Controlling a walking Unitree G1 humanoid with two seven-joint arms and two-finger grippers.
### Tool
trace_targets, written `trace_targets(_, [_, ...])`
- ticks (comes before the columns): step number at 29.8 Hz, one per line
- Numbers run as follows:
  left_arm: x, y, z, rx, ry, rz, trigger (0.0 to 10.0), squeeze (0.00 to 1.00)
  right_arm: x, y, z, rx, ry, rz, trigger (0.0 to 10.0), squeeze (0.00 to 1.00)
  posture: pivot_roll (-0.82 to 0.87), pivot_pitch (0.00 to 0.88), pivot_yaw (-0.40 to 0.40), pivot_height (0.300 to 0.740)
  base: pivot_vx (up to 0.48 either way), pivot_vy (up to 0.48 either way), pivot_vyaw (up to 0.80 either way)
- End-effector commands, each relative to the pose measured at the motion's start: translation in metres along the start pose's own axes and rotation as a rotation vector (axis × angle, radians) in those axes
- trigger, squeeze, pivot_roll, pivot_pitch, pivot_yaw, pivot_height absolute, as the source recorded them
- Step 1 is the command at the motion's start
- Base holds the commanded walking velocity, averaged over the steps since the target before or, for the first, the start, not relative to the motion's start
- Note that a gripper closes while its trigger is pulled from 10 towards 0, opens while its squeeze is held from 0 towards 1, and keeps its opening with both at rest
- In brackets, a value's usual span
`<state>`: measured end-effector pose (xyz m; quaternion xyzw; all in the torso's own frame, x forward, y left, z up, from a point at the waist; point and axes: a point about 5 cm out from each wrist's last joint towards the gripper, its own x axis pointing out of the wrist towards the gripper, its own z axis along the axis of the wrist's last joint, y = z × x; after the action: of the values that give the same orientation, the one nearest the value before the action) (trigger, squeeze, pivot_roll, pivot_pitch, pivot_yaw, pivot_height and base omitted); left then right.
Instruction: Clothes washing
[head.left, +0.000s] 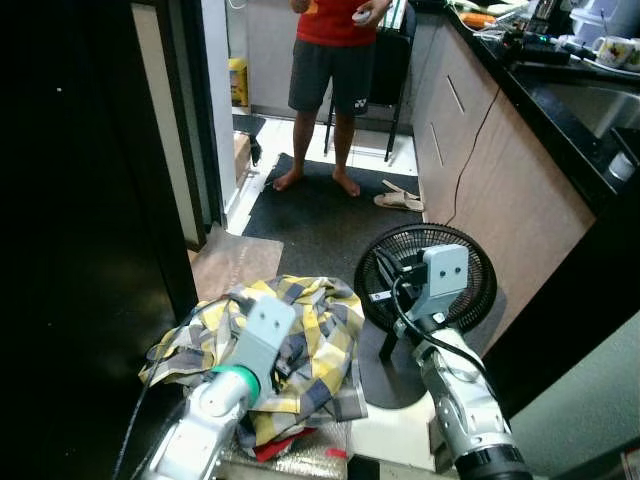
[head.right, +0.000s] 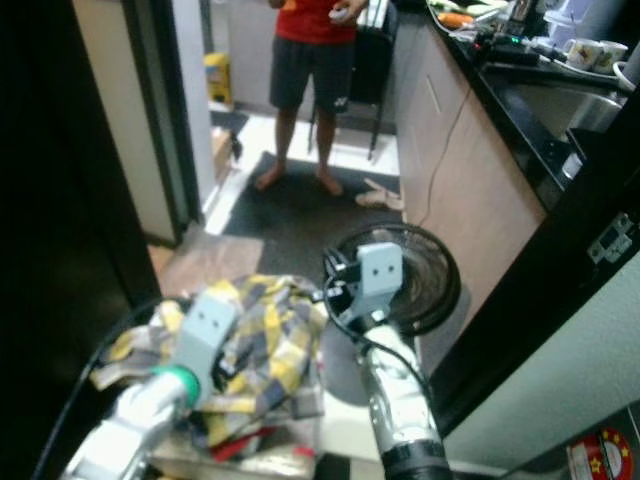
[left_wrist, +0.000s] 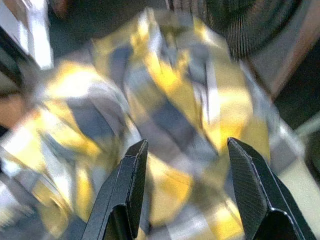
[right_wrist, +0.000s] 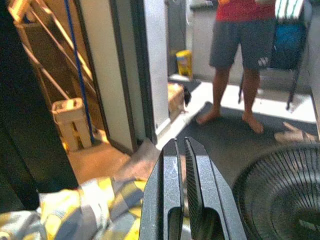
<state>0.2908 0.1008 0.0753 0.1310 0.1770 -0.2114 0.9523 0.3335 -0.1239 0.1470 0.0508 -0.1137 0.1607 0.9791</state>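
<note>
A yellow, grey and white plaid shirt (head.left: 318, 335) lies crumpled in a heap low in front of me, with a bit of red cloth (head.left: 276, 447) showing under its near edge. My left gripper (left_wrist: 187, 150) hovers open just above the shirt (left_wrist: 175, 95), nothing between its fingers; its arm (head.left: 230, 390) reaches in from the lower left. My right gripper (right_wrist: 180, 145) is shut and empty, held in the air to the right of the shirt (right_wrist: 85, 210) and over a floor fan (right_wrist: 285, 190).
The black floor fan (head.left: 473, 300) stands right of the heap. A person (head.left: 330, 60) stands barefoot on a dark mat (head.left: 320, 225) ahead, slippers (head.left: 398, 200) beside them. Kitchen counter and cabinets (head.left: 520, 190) run along the right; a dark panel (head.left: 70, 250) closes the left.
</note>
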Motion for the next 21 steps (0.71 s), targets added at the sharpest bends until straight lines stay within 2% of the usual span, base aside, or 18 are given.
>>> trace_targets(1, [0.004,-0.002,-0.01,0.013,0.048,0.014,10.0,0.0,0.0,-0.002,-0.003,-0.008,0.013,-0.01,10.0,0.0,0.06,0.112,-0.033,0.731,0.0,0.0,0.0])
trace_targets(5, [0.014,0.009,-0.017,0.005,0.115,0.094,10.0,0.0,0.007,0.004,-0.007,-0.021,0.03,0.004,10.0,0.0,0.06,0.141,-0.033,0.731,0.0,0.0,0.0])
trace_targets(8, [0.015,0.016,-0.013,0.002,0.115,0.118,10.0,0.0,0.01,0.007,-0.006,-0.029,0.028,0.015,10.0,0.0,0.07,0.175,-0.038,0.731,0.0,0.0,0.0])
trace_targets(9, [0.016,0.028,-0.005,-0.001,0.098,0.149,10.0,0.0,0.014,0.012,-0.005,-0.041,0.022,0.035,10.0,0.0,0.07,0.196,-0.039,0.731,0.0,0.0,0.0])
trace_targets(11, [0.016,0.028,-0.005,-0.001,0.098,0.149,10.0,0.0,0.014,0.012,-0.005,-0.041,0.022,0.035,10.0,0.0,0.07,0.196,-0.039,0.731,0.0,0.0,0.0])
trace_targets(14, [0.009,0.067,0.019,-0.005,0.042,0.206,10.0,0.0,0.024,0.021,0.001,-0.048,0.006,0.069,10.0,0.0,0.1,0.247,-0.046,0.731,0.0,0.0,0.0])
trace_targets(15, [0.009,0.067,0.019,-0.005,0.042,0.206,10.0,0.0,0.024,0.021,0.001,-0.048,0.006,0.069,10.0,0.0,0.1,0.247,-0.046,0.731,0.0,0.0,0.0])
trace_targets(16, [0.007,0.078,0.02,0.009,0.049,0.221,10.0,0.0,0.026,0.022,0.001,-0.044,0.008,0.073,10.0,0.0,0.11,0.259,-0.05,0.731,0.0,0.0,0.0])
trace_targets(17, [0.007,0.078,0.02,0.009,0.049,0.221,10.0,0.0,0.026,0.022,0.001,-0.044,0.008,0.073,10.0,0.0,0.11,0.259,-0.05,0.731,0.0,0.0,0.0])
trace_targets(18, [0.005,0.09,0.017,0.02,0.072,0.235,10.0,0.98,0.027,0.024,-0.002,-0.042,0.019,0.081,10.0,0.0,0.11,0.276,-0.059,0.731,0.0,0.0,0.0])
trace_targets(20, [0.005,0.09,0.017,0.02,0.072,0.235,10.0,0.98,0.027,0.024,-0.002,-0.042,0.019,0.081,10.0,0.0,0.11,0.276,-0.059,0.731,0.0,0.0,0.0])
trace_targets(21, [0.004,0.099,0.011,0.037,0.095,0.247,10.0,1.0,0.028,0.025,-0.004,-0.042,0.029,0.089,10.0,0.0,0.12,0.277,-0.06,0.731,0.0,0.0,0.0])
